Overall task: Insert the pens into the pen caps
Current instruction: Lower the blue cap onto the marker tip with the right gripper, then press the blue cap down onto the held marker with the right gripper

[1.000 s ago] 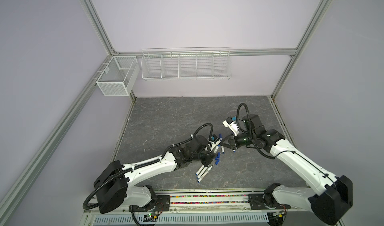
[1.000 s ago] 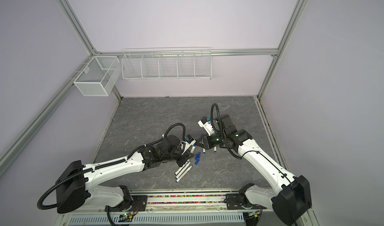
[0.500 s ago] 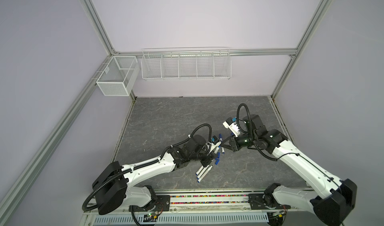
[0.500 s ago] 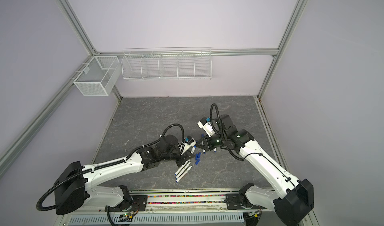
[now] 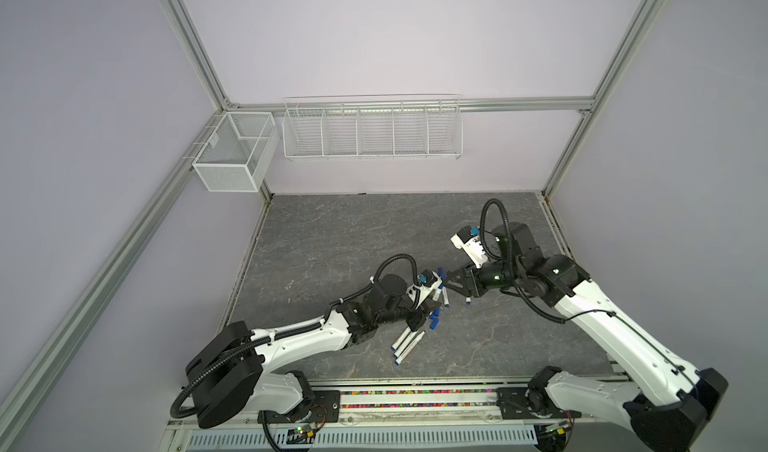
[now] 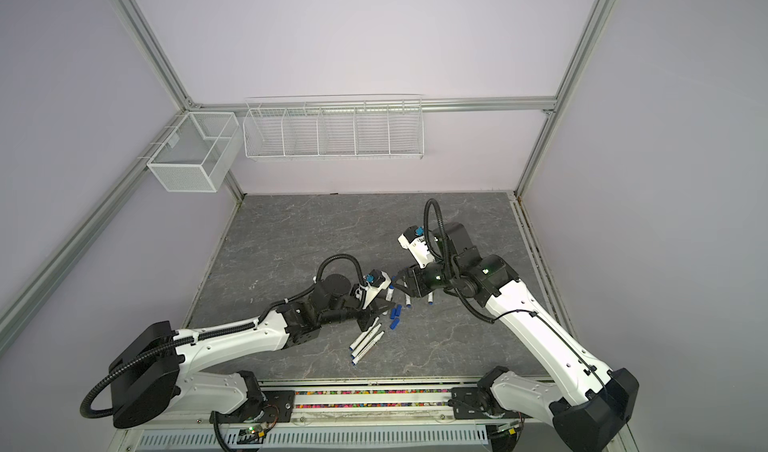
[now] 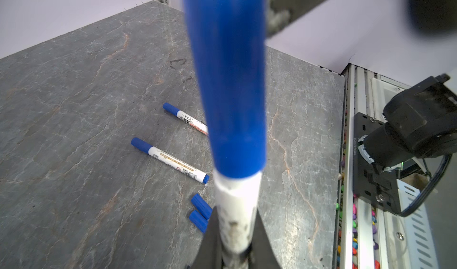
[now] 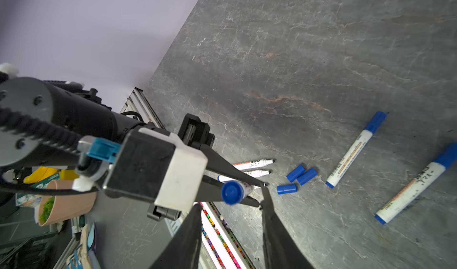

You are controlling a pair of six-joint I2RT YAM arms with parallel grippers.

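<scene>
Nearest me, at six o'clock on the grey stone-patterned tabletop (image 5: 353, 242), lay three uncapped slim white marker pens (image 5: 408, 341) side by side. Just beyond, toward one o'clock, sat three loose small blue plastic caps (image 5: 434, 325). The left gripper (image 7: 236, 220) pinched a fourth pen (image 7: 235, 201), its blue cap (image 7: 230, 82) on, clear of the tabletop. At two o'clock from it, the right gripper (image 8: 231, 198) had its fingers spread about that cap's end. Two more capped pens (image 8: 351, 154) lay flat nearby.

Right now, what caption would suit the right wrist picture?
A capped pen in the left jaws, the right jaws open nearby, three loose caps on the table.
</scene>
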